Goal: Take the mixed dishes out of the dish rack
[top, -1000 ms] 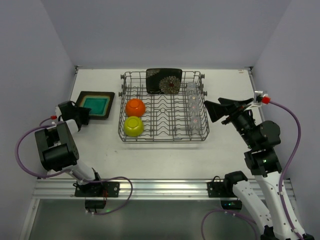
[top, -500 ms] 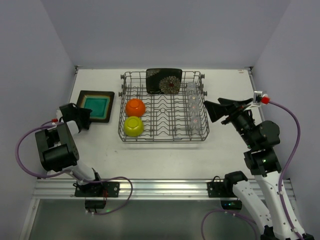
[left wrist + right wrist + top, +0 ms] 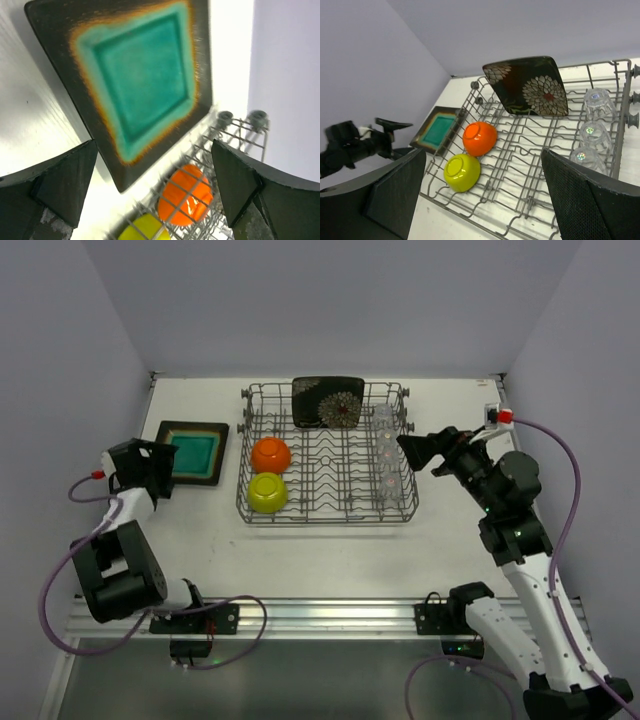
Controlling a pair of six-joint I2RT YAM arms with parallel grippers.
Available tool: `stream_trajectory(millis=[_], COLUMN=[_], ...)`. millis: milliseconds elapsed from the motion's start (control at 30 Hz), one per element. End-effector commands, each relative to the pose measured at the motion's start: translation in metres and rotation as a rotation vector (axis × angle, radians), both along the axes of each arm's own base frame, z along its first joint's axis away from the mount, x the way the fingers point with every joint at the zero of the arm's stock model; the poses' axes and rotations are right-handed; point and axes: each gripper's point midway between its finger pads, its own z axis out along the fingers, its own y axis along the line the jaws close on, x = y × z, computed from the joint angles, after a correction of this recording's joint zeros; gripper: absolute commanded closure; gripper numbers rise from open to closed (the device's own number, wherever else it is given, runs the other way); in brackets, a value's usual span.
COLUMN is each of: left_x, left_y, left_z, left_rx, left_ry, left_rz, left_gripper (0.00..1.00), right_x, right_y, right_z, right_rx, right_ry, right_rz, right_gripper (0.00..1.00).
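Note:
The grey wire dish rack (image 3: 325,519) holds a flower plate (image 3: 327,402) upright at the back, an orange bowl (image 3: 271,454), a yellow-green bowl (image 3: 267,492), both upside down, and a row of clear glasses (image 3: 386,455) on the right. The teal-centred plate (image 3: 192,450) lies flat on the table left of the rack. My left gripper (image 3: 150,468) is open and empty at that plate's (image 3: 140,80) near left corner. My right gripper (image 3: 420,452) is open and empty at the rack's right edge, beside the glasses (image 3: 590,131), facing the bowls (image 3: 480,138).
White table with grey walls on three sides. A metal rail (image 3: 320,615) runs along the near edge with both arm bases. Purple cables (image 3: 570,470) loop beside each arm.
My left arm has changed posture, its gripper staying by the teal plate's corner. My right gripper has moved left and a little farther back, up to the rack's right edge.

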Motion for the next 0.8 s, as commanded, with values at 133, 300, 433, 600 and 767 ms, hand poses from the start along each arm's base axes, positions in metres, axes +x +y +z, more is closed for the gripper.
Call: stream_trajectory(millis=[133, 300, 433, 600, 767], left_x=[-0.028, -0.057, -0.076, -0.091, -0.096], left_y=[-0.01, -0.039, -0.051, -0.078, -0.091], left_z=[0.116, 0.185, 0.192, 0.16, 0.137], left_rx=[0.244, 0.438, 0.606, 0.68, 0.737], left_ry=[-0.176, -0.316, -0.224, -0.197, -0.137], left_rz=[-0.117, -0.291, -0.461, -0.57, -0.634], left_gripper=[0.0, 0.0, 0.0, 0.0, 0.0], right_x=[0.033, 0.065, 0.071, 0.075, 0.104], right_y=[-0.006, -0.017, -0.008, 0.022, 0.039], right_z=[0.004, 0.005, 0.026, 0.042, 0.043], right_rx=[-0.085, -0.133, -0.12, -0.264, -0.514], right_ry=[0.027, 0.012, -0.126, -0.224, -0.264], right_rz=[-0.064, -0.158, -0.116, 0.08, 0.195], right_gripper=[0.01, 0.01, 0.01, 0.01, 0.01])
